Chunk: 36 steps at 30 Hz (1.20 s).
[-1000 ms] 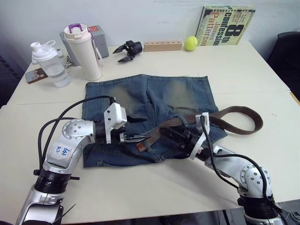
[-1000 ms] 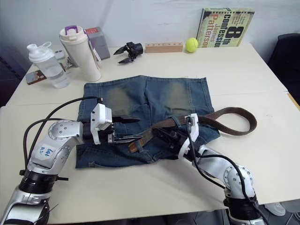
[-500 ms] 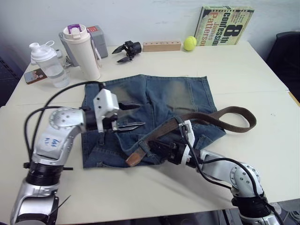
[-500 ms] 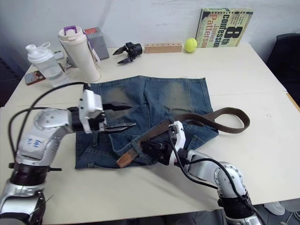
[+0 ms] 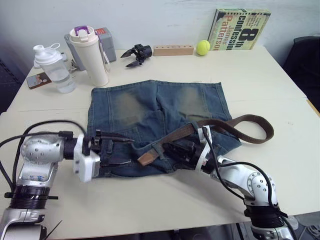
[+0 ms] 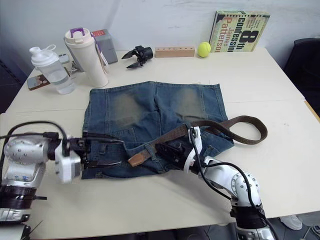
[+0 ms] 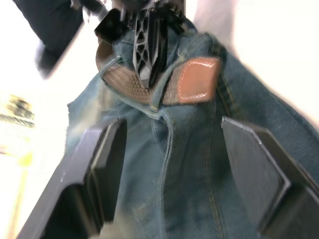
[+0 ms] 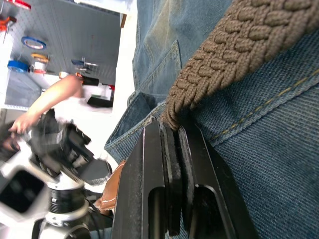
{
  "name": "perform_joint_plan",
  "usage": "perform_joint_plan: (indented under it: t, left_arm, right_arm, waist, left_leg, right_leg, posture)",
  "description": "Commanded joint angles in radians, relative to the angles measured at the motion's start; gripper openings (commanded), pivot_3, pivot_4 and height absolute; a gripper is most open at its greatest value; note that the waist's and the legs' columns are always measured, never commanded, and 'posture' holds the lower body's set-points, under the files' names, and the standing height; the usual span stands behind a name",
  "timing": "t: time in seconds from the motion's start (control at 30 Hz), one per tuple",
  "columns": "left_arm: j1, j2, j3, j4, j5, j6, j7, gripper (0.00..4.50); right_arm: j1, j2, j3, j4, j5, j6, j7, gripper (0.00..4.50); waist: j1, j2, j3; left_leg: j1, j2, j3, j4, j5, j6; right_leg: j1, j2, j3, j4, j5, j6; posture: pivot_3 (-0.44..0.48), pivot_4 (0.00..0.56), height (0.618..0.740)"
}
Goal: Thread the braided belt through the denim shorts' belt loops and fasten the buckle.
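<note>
The denim shorts (image 5: 160, 122) lie flat on the white table (image 5: 260, 80), with the waistband on the side nearest to the robot. The braided belt (image 5: 235, 125) runs along this waistband. Its tan leather tip (image 5: 146, 158) sticks out from the cloth, and the rest of the belt makes a wide loop on the table beyond the right gripper (image 5: 172, 149), on the robot's right side.

The right gripper is low on the waistband. In the right wrist view its two black fingers (image 8: 169, 164) are pressed together, and the braided belt goes down between them, so it has the belt pinched against the denim.

The left gripper (image 5: 116, 151) is at the left part of the waistband, directly in front of the tan tip but not touching it. Its fingers (image 7: 107, 159) are spread wide with only denim between them, and it holds nothing. In the left wrist view one of the belt loops (image 7: 158, 110) crosses over the belt just beside the tip, ahead of the open fingers.

At the far side of the table stand a shaker bottle (image 5: 52, 67), a white tumbler (image 5: 91, 55), a wooden block (image 5: 173, 49), a tennis ball (image 5: 203, 46) and a book (image 5: 241, 27).
</note>
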Motion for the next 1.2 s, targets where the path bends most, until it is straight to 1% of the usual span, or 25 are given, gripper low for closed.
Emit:
perform_joint_plan:
  t: [0.03, 0.13, 0.17, 0.2, 0.3, 0.5, 0.6, 0.63, 0.7, 0.73, 0.8, 0.93, 1.1, 1.2]
  left_arm:
    - [0.012, -0.14, 0.027, 0.174, 0.074, -0.663, 0.056, 3.34]
    - [-0.032, -0.18, 0.014, 0.276, 0.158, -0.819, 0.112, 3.34]
    - [-0.04, -0.186, 0.008, 0.297, 0.183, -0.843, 0.137, 3.34]
    - [-0.047, -0.187, 0.0, 0.313, 0.206, -0.854, 0.162, 3.34]
    - [-0.066, -0.178, -0.018, 0.353, 0.276, -0.886, 0.226, 3.34]
    - [-0.062, -0.147, -0.072, 0.346, 0.325, -0.876, 0.335, 3.34]
    - [-0.061, -0.134, -0.091, 0.335, 0.353, -0.863, 0.384, 2.54]
    - [-0.06, -0.131, -0.099, 0.329, 0.357, -0.853, 0.399, 2.17]
    - [-0.06, -0.123, -0.112, 0.312, 0.369, -0.839, 0.424, 1.16]
    - [-0.059, -0.118, -0.117, 0.305, 0.374, -0.834, 0.436, 0.73]
    - [-0.057, -0.107, -0.127, 0.299, 0.386, -0.824, 0.457, 0.02]
    - [-0.062, -0.09, -0.137, 0.307, 0.432, -0.811, 0.497, 0.02]
    - [-0.056, -0.074, -0.161, 0.294, 0.459, -0.799, 0.535, 0.02]
    - [-0.057, -0.069, -0.168, 0.292, 0.475, -0.795, 0.56, 0.0]
  right_arm:
    - [-0.016, 0.031, -0.009, 0.055, 0.021, -0.025, -0.063, 0.0]
    - [-0.024, 0.037, -0.007, 0.049, 0.025, -0.025, -0.077, 0.0]
    - [-0.024, 0.038, -0.007, 0.045, 0.026, -0.025, -0.08, 0.0]
    - [-0.023, 0.038, -0.007, 0.043, 0.026, -0.025, -0.082, 0.0]
    - [-0.019, 0.037, -0.011, 0.04, 0.025, -0.026, -0.081, 0.0]
    - [-0.02, 0.042, -0.009, 0.034, 0.021, -0.032, -0.086, 0.0]
    - [-0.016, 0.043, -0.009, 0.031, 0.02, -0.032, -0.085, 0.0]
    - [-0.016, 0.043, -0.009, 0.03, 0.019, -0.032, -0.086, 0.0]
    - [-0.018, 0.043, -0.008, 0.028, 0.019, -0.031, -0.089, 0.0]
    - [-0.019, 0.043, -0.008, 0.027, 0.019, -0.031, -0.09, 0.0]
    - [-0.021, 0.041, -0.008, 0.028, 0.018, -0.029, -0.091, 0.0]
    - [-0.024, 0.026, -0.008, 0.015, 0.013, -0.02, -0.091, 0.0]
    - [-0.022, 0.025, -0.02, -0.018, 0.024, -0.04, -0.112, 0.0]
    - [-0.008, 0.022, -0.051, -0.075, 0.053, -0.078, -0.15, 1.12]
  waist:
    - [-0.002, -0.001, -0.001]
    - [0.001, -0.002, -0.001]
    - [0.001, -0.002, -0.001]
    - [0.0, -0.002, -0.001]
    - [-0.001, -0.002, -0.001]
    - [0.0, -0.002, -0.001]
    - [-0.001, -0.002, -0.001]
    - [-0.001, -0.002, -0.001]
    - [-0.001, -0.002, -0.001]
    - [-0.001, -0.002, -0.001]
    - [0.0, -0.002, -0.001]
    - [0.0, -0.002, -0.001]
    - [0.003, -0.002, -0.001]
    - [0.003, -0.001, -0.001]
  left_leg:
    - [0.0, 0.001, 0.001, -0.002, 0.0, 0.0]
    - [0.0, 0.002, 0.002, -0.003, 0.001, 0.002]
    - [0.0, 0.002, 0.002, -0.003, 0.001, 0.002]
    - [0.001, 0.002, 0.003, -0.003, 0.001, 0.002]
    - [0.001, 0.002, 0.003, -0.004, 0.001, 0.002]
    - [0.001, 0.002, 0.003, -0.004, 0.001, 0.002]
    - [0.001, 0.002, 0.003, -0.004, 0.001, 0.002]
    - [0.001, 0.002, 0.003, -0.004, 0.001, 0.002]
    - [0.001, 0.002, 0.003, -0.004, 0.001, 0.002]
    - [0.001, 0.002, 0.003, -0.004, 0.001, 0.002]
    - [0.001, 0.002, 0.003, -0.004, 0.001, 0.002]
    - [0.001, 0.002, 0.003, -0.004, 0.001, 0.002]
    - [0.001, 0.002, 0.003, -0.004, 0.001, 0.002]
    - [0.0, 0.002, 0.003, -0.004, 0.001, 0.002]
  right_leg:
    - [0.001, 0.0, 0.0, -0.004, 0.003, 0.003]
    - [0.001, 0.0, -0.001, -0.006, 0.01, 0.012]
    - [0.001, 0.0, -0.001, -0.006, 0.011, 0.014]
    - [0.001, 0.001, -0.001, -0.006, 0.014, 0.02]
    - [0.001, 0.001, -0.001, -0.006, 0.014, 0.02]
    - [0.001, 0.0, -0.001, -0.006, 0.015, 0.021]
    - [0.001, 0.0, -0.001, -0.006, 0.015, 0.021]
    - [0.001, 0.0, -0.001, -0.006, 0.015, 0.021]
    - [0.001, 0.0, -0.001, -0.006, 0.015, 0.021]
    - [0.001, 0.0, -0.001, -0.006, 0.015, 0.021]
    - [0.001, 0.0, -0.001, -0.006, 0.015, 0.021]
    - [0.001, 0.0, -0.001, -0.006, 0.015, 0.021]
    - [0.001, 0.0, -0.001, -0.006, 0.015, 0.021]
    - [0.001, 0.0, -0.001, -0.006, 0.015, 0.022]
  posture:
    - [0.0, 0.15, 0.657]
    - [0.0, 0.15, 0.657]
    - [0.0, 0.15, 0.657]
    - [0.0, 0.15, 0.657]
    - [0.0, 0.15, 0.657]
    - [0.0, 0.15, 0.657]
    - [0.0, 0.15, 0.657]
    - [0.0, 0.15, 0.657]
    - [0.0, 0.15, 0.657]
    - [0.0, 0.15, 0.657]
    - [0.0, 0.15, 0.657]
    - [0.0, 0.15, 0.657]
    - [0.0, 0.15, 0.657]
    - [0.0, 0.15, 0.657]
